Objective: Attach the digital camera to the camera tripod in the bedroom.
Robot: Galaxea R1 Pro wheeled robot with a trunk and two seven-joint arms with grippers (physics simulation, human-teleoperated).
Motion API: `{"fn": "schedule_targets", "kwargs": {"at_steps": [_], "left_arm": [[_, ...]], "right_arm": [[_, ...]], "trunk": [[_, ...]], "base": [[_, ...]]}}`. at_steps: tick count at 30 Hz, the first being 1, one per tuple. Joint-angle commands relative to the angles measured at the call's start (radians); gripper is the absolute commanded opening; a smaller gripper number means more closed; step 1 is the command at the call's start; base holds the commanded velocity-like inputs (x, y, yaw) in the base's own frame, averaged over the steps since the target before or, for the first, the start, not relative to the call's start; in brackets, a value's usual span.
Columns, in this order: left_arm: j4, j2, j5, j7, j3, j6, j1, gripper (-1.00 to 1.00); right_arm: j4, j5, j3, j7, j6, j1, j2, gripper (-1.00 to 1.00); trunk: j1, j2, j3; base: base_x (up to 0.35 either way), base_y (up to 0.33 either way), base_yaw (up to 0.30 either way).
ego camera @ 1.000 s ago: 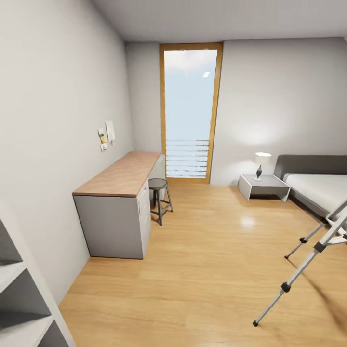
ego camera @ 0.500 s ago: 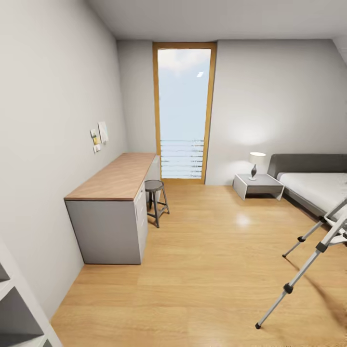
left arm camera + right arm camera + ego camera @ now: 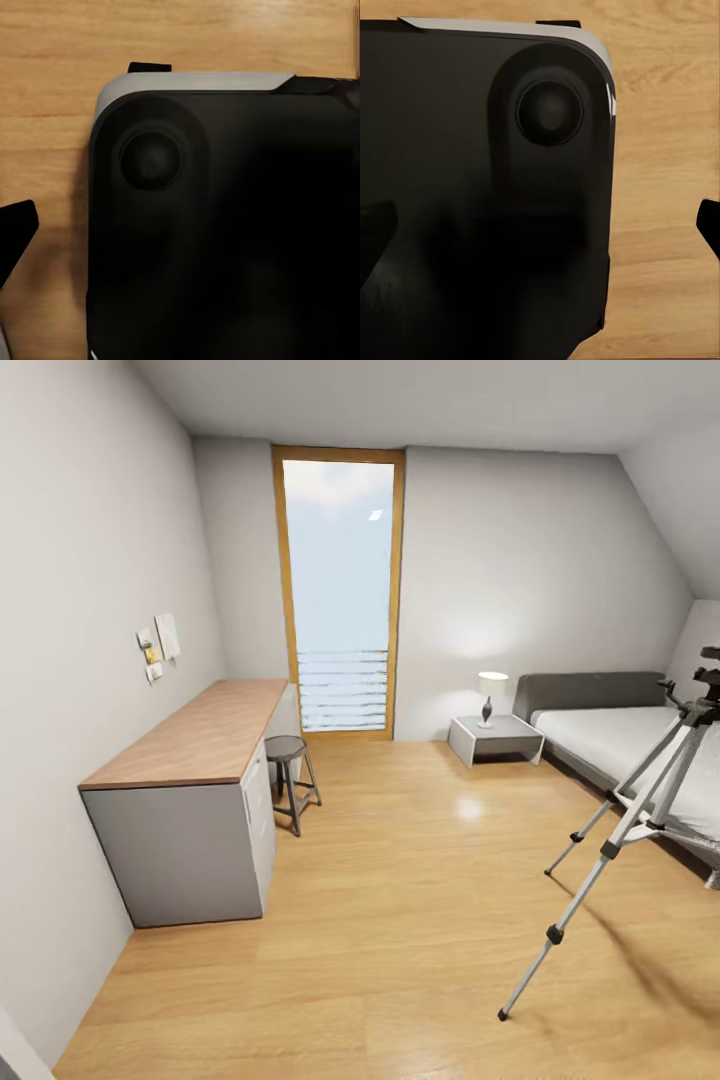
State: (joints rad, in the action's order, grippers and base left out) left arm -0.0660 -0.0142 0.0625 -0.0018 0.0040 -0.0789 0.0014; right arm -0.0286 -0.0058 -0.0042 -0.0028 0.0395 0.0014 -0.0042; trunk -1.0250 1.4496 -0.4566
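Light wood flooring [image 3: 420, 900] is seen across the bedroom, with a grey desk [image 3: 190, 800] and a small stool [image 3: 288, 780] along the left wall, a tall wood-framed window [image 3: 340, 590] at the far end, and a nightstand with a lamp [image 3: 490, 695] beside the grey bed [image 3: 620, 740] on the right. The camera tripod [image 3: 640, 810] stands at the near right, in front of the bed, with open floor before it. Dark robot bodywork [image 3: 225, 225] over the floor is shown in the wrist views; whether the jaws are parted or closed cannot be told.

Daylight is pouring in through the window [image 3: 340, 590] and glaring on the floor [image 3: 400, 920], the lamp [image 3: 491, 690] is glowing on the wall, the tripod [image 3: 625, 830] is casting a soft shadow, and both wrist views are looking dark and blurred.
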Motion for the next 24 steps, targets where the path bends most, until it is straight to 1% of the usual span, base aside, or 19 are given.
{"fn": "schedule_targets", "kwargs": {"at_steps": [1,2,6,13,18,19,21,22,23,24], "left_arm": [[-0.003,-0.001,0.007,0.0,0.0,-0.003,0.0,1.0],[-0.016,-0.007,0.006,0.003,0.001,-0.003,0.0,1.0],[-0.019,-0.011,0.005,0.005,0.002,-0.003,0.0,1.0],[-0.018,-0.011,0.007,0.006,0.001,0.0,0.0,1.0],[-0.017,-0.009,0.018,0.006,0.001,0.004,0.0,1.0],[-0.016,-0.009,0.026,0.006,0.001,0.004,0.0,1.0],[-0.016,-0.008,0.057,0.005,-0.001,0.006,0.0,1.0],[-0.016,-0.008,0.064,0.005,-0.001,0.006,0.0,1.0],[-0.016,-0.008,0.085,0.005,-0.002,0.006,0.0,1.0],[-0.016,-0.007,0.092,0.005,-0.002,0.006,0.0,1.0]], "right_arm": [[-0.001,-0.001,0.0,0.0,0.002,0.0,0.0,1.0],[-0.001,-0.002,0.0,0.0,0.003,0.0,0.0,1.0],[-0.001,-0.002,0.0,0.0,0.003,0.0,-0.001,1.0],[-0.001,0.002,0.005,0.0,0.002,0.0,-0.001,1.0],[-0.001,0.005,0.008,0.001,0.002,0.0,0.0,1.0],[-0.001,0.005,0.008,0.0,0.002,0.0,0.0,1.0],[-0.001,0.006,0.009,0.0,0.002,0.0,-0.001,1.0],[-0.001,0.006,0.009,0.001,0.002,0.0,-0.001,1.0],[-0.001,0.006,0.009,0.001,0.002,0.0,-0.001,1.0],[-0.001,0.006,0.009,0.001,0.002,0.0,-0.002,1.0]], "trunk": [[0.0,0.0,-0.001],[0.0,0.0,-0.001],[0.0,0.0,-0.001],[0.0,0.0,-0.001],[0.0,0.0,-0.001],[0.0,0.0,-0.001],[0.0,0.0,-0.001],[0.0,0.0,-0.001],[0.0,0.0,-0.001],[0.0,0.0,-0.001]], "base": [[0.0,0.0,-0.242],[0.0,0.0,-0.242],[0.0,0.0,-0.242],[0.0,0.0,-0.243],[0.0,0.0,-0.247],[0.0,0.0,-0.248],[0.0,0.0,-0.249],[0.0,0.0,-0.249],[0.0,0.0,-0.249],[0.0,0.0,-0.249]]}}
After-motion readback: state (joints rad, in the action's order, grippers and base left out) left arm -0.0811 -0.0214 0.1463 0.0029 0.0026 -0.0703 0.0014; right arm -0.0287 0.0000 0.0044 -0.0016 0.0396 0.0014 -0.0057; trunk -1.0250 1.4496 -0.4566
